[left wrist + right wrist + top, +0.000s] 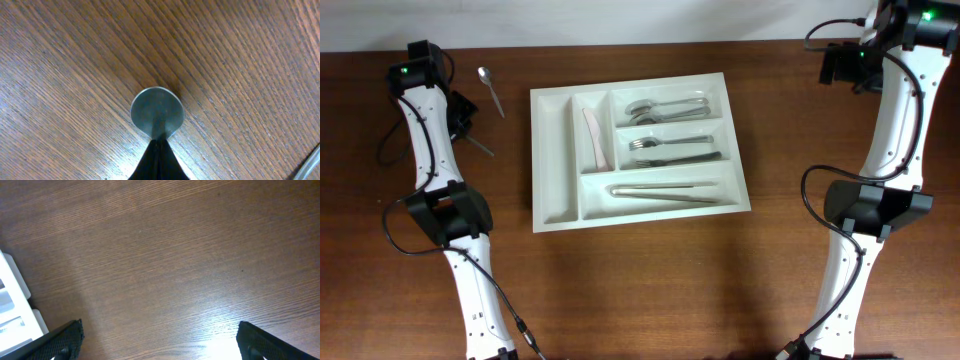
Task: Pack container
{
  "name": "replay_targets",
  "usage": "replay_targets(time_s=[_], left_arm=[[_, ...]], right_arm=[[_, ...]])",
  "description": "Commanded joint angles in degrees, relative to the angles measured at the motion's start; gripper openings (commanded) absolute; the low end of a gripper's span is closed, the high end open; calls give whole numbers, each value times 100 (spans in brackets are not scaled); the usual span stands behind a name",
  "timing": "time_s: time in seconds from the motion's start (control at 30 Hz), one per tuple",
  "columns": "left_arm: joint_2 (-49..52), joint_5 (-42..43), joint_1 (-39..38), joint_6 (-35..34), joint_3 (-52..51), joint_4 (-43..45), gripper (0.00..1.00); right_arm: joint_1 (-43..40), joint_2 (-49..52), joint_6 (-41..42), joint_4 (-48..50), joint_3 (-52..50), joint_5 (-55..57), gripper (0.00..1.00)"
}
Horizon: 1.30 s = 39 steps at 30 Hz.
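Observation:
The container, a white five-compartment tray (552, 170), lies mid-table. It holds spoons (665, 108), forks (670, 150), long slim utensils (665, 191) and a pale knife (595, 138); its leftmost compartment is empty. My left gripper (466, 122) is left of the tray, shut (159, 142) on the neck of a metal spoon (157, 110), low over the wood. The spoon's handle (478, 147) sticks out behind the fingers. My right gripper (842, 68) is open and empty (160, 335) over bare wood, right of the tray, whose corner (10, 295) shows at the left.
A second loose spoon (492, 92) lies on the table just beyond the left gripper. A metal edge (314, 162) shows at the lower right of the left wrist view. Cables trail beside both arm bases.

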Motion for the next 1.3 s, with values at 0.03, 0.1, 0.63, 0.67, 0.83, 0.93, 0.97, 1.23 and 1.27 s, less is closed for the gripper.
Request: replay_targets(time_s=[0.03, 0.1, 0.63, 0.67, 0.83, 0.93, 0.97, 1.23, 1.27], left_arm=[[407, 271, -7, 7, -149, -146, 2], [407, 273, -7, 4, -149, -131, 2], [407, 271, 0, 7, -146, -57, 64], [407, 269, 0, 7, -146, -15, 66], [407, 260, 4, 7, -146, 264, 73], [407, 243, 15, 7, -146, 476, 75], [407, 245, 28, 7, -146, 529, 75], [407, 39, 118, 4, -146, 664, 74], [407, -4, 133, 4, -146, 667, 74]], right_arm=[[-7, -59, -59, -35, -24, 46, 99], [-7, -59, -59, -35, -24, 46, 99], [-7, -59, -57, -35, -24, 46, 99], [-7, -59, -59, -35, -24, 46, 99], [-7, -59, -59, -35, -24, 46, 99], [-7, -59, -59, -35, -24, 46, 99], [-7, -59, -59, -35, -24, 46, 99], [-7, -59, -57, -35, -24, 46, 99], [-7, -59, -59, -35, -24, 46, 99]])
